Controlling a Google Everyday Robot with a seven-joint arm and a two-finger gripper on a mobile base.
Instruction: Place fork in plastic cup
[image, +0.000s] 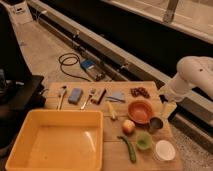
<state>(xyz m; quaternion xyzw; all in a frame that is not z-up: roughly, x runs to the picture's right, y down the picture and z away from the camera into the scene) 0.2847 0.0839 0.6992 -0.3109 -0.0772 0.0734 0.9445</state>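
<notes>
The fork (88, 98), slim and silver, lies on the wooden table (112, 155) between a blue block (75, 95) and a brown block (98, 96). Two plastic-looking cups stand at the table's front right, a small green cup (144, 141) and a white cup (164, 150). I cannot tell which one is the plastic cup. My white arm (192, 75) reaches in from the right. Its gripper (168, 108) hangs open and empty over the table's right edge, beside an orange bowl (140, 111), far from the fork.
A big yellow bin (52, 140) fills the front left. A spoon (61, 95) lies left of the blue block. Also on the table are grapes (140, 92), a metal cup (156, 123), a peach-coloured fruit (128, 127), a green vegetable (129, 148) and a grey-blue item (116, 96). Cables lie on the floor behind.
</notes>
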